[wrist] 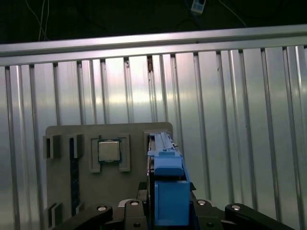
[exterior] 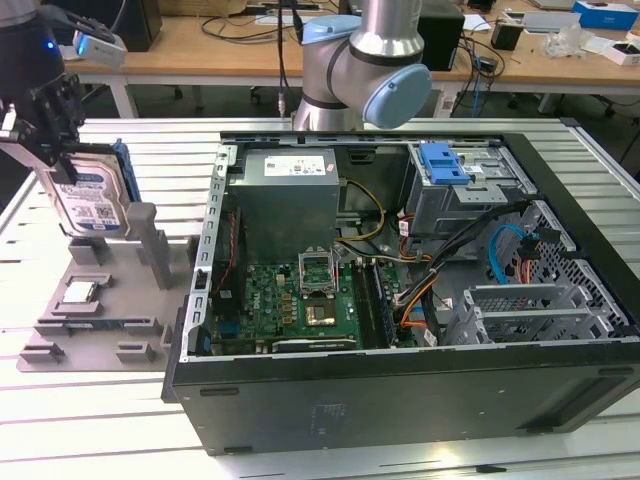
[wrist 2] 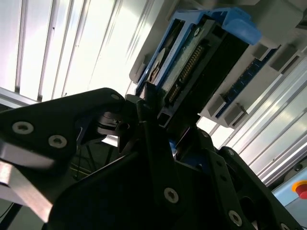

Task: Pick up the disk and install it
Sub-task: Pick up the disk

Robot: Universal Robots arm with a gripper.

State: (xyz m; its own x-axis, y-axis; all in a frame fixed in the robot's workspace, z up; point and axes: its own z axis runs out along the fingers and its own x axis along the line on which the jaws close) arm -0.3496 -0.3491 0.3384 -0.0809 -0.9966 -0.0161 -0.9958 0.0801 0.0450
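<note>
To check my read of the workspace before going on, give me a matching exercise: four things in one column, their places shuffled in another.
Things:
1. disk
2. chip
3. blue bracket
4. motherboard

Places:
A. atop the metal cage
B. lying flat inside the open case
C. upright at the grey fixture, gripped by the pincer
D. flat in a recess of the grey fixture

Pairs: 1-C, 2-D, 3-A, 4-B

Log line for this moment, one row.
step: pick | end effector: shut on disk | disk: upright above gray tray | case: open, disk not installed
</note>
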